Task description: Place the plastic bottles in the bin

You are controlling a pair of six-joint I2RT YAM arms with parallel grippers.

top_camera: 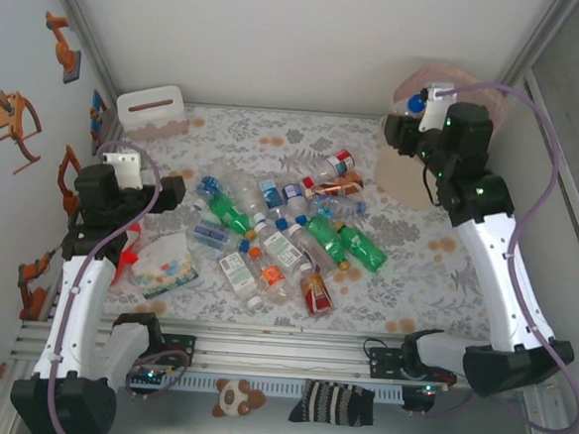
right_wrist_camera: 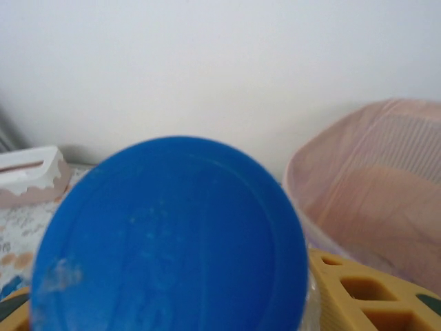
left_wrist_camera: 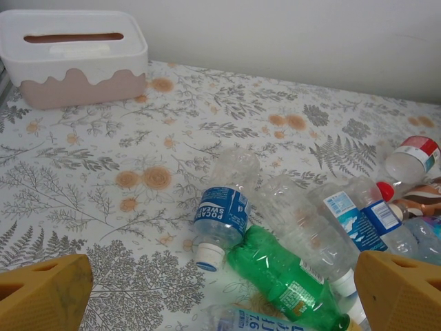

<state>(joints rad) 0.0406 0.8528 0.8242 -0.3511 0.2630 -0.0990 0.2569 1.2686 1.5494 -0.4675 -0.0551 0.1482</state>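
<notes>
Engineer: Status for you. Your right gripper [top_camera: 412, 118] is clamped on a blue-capped bottle [top_camera: 415, 104], up at the far right of the table [top_camera: 444, 278], right by the bin [top_camera: 410, 78].

Operator: Is it over the opening?

Engineer: Cannot tell. From the top camera the cap sits at the bin's left rim. Your right wrist camera has the cap up close, with a yellow finger [right_wrist_camera: 365, 296] at its lower right. The bin's pink liner is off to the right of it.

Operator: And the left?

Engineer: Your left gripper [left_wrist_camera: 220, 293] hangs with its jaws wide apart, gripping nothing, well above the left part of the table and facing the heap.

Operator: Where's the rest?

Engineer: The plastic bottles [top_camera: 288, 232] lie in a loose heap mid-table, on their sides, many touching. Closest to your left fingers is a clear Pocari Sweat bottle [left_wrist_camera: 222, 210] with a white cap. A green bottle [left_wrist_camera: 282, 272] lies just beside that cap. Two more green ones lie at the heap's right edge, and a red-labelled bottle [top_camera: 316, 293] lies at its near edge.

Operator: Anything else down there?

Engineer: A white box with a slot [top_camera: 153, 111] stands at the far left, well apart from the heap. A clear packet with coloured dots [top_camera: 165, 266] lies just left of the heap — near your left arm in the top view.
</notes>
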